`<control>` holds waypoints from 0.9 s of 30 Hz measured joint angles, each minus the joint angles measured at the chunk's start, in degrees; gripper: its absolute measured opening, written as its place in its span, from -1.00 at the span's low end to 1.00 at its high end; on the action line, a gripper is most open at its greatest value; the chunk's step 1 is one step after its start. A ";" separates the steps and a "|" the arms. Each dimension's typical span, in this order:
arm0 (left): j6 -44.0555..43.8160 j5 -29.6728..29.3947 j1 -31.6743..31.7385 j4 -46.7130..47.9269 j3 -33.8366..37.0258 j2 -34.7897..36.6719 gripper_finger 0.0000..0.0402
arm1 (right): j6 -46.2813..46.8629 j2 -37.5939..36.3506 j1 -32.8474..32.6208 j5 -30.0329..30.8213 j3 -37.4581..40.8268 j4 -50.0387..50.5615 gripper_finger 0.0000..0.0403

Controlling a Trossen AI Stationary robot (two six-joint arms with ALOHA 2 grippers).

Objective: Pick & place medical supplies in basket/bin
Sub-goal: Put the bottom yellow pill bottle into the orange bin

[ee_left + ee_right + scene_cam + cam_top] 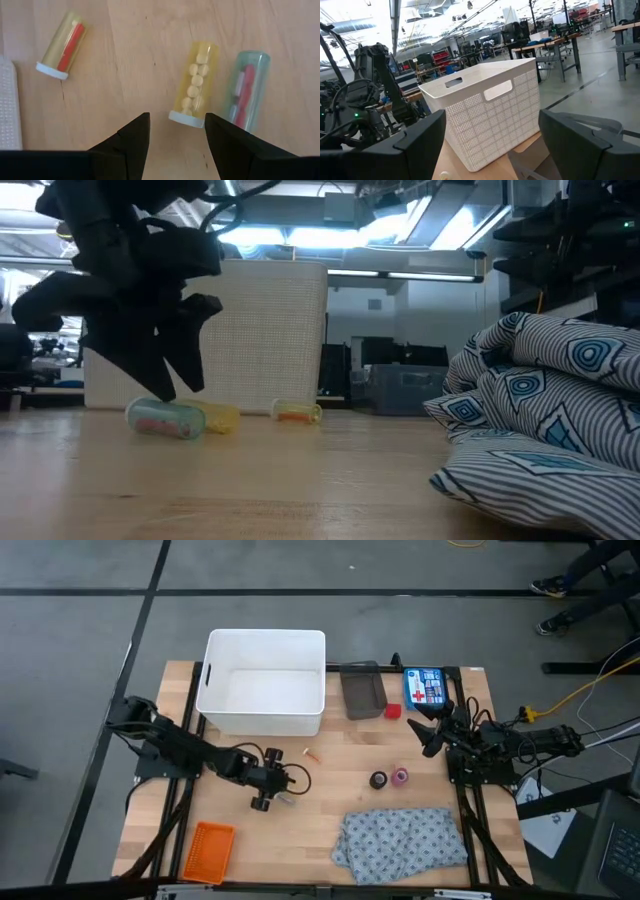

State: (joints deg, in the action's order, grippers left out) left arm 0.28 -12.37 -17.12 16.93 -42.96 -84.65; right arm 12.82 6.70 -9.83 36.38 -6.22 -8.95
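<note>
No writing is readable. Left claw, fingers apart, hovers over a yellow pill vial beside a teal vial mid-worktop; orange basket at 7 o'clock. Right claw is apart, empty.

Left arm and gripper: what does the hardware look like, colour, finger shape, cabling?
The left arm is black and jointed, with loose black cables looping near its wrist. The left gripper ends in two matte black, wedge-shaped fingers tapering to blunt tips, without visible markings. The right gripper is likewise black, trailed by black cabling.
</note>
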 joint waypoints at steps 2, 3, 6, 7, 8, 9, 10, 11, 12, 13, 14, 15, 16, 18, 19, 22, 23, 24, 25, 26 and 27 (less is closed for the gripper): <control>0.15 0.60 0.02 0.04 0.00 -0.66 -0.06 | 0.00 0.00 -0.02 -0.02 0.00 0.00 0.58; 0.14 1.10 0.04 0.03 0.00 -1.09 -0.06 | 0.00 0.00 -0.02 0.00 0.00 0.00 0.58; 0.15 1.63 0.02 0.12 0.02 -2.15 -0.06 | -0.02 0.00 -0.02 0.00 0.00 0.00 0.58; 0.15 1.61 0.03 0.09 0.02 -2.43 -0.06 | -0.02 0.00 -0.01 0.00 0.00 0.00 0.58; 0.18 1.61 0.04 0.00 0.00 -2.71 -0.06 | -0.02 0.00 -0.01 0.00 0.00 0.00 0.58; 0.39 1.61 0.04 0.06 0.00 -2.94 -0.06 | -0.02 0.00 -0.02 0.00 0.00 0.00 0.58; 0.45 1.61 0.04 0.12 0.02 -3.15 -0.07 | -0.02 0.00 -0.02 0.00 0.00 0.00 0.58; 0.56 1.61 0.04 0.05 0.02 -3.32 -0.08 | -0.02 0.00 0.00 0.00 0.00 0.00 0.58; 0.58 1.61 0.04 0.00 0.02 -3.44 -0.08 | 0.00 0.00 -0.02 0.01 0.00 0.00 0.58; 0.59 1.61 0.06 0.06 0.02 -3.48 -0.09 | 0.02 0.00 0.00 0.02 0.00 0.00 0.58; 0.59 1.59 0.06 0.03 0.04 -3.49 -0.10 | 0.02 0.00 -0.02 0.02 0.00 0.00 0.58; 0.59 1.57 0.06 -0.20 0.04 -3.47 -0.11 | 0.02 0.00 0.00 0.04 0.00 0.00 0.58; 0.60 1.51 0.06 -0.44 0.03 -3.47 -0.11 | 0.02 0.00 -0.01 0.04 0.00 0.00 0.58; 1.02 1.24 0.06 -0.75 0.02 -3.47 -0.13 | 0.03 0.00 0.00 0.04 0.00 0.00 0.58; 1.27 1.18 0.06 -1.18 0.02 -3.47 -0.13 | 0.04 0.00 -0.02 0.02 0.00 0.00 0.58; 1.94 1.15 0.06 -2.93 0.03 -3.47 -0.14 | 0.04 0.00 0.00 0.04 0.00 0.00 0.58; 2.06 1.17 0.06 -3.35 0.02 -3.47 -0.14 | 0.07 0.00 -0.01 0.02 0.00 0.00 0.58; 2.09 1.17 0.06 -3.59 0.03 -3.47 -0.14 | 0.09 0.00 0.00 0.04 0.00 0.00 0.58; 2.09 1.17 0.06 -3.65 0.02 -3.45 -0.13 | 0.17 0.00 -0.01 0.04 0.00 0.00 0.58; 2.07 1.17 0.06 -3.60 0.02 -3.45 -0.13 | 0.20 0.00 -0.02 0.04 0.00 0.00 0.58; 2.07 1.17 0.06 -3.48 0.02 -3.45 -0.12 | 0.20 0.00 -0.02 0.04 0.00 0.00 0.58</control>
State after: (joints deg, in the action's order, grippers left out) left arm 2.35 -11.20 -17.06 13.45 -42.94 -88.09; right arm 13.02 6.70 -9.85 36.42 -6.22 -8.95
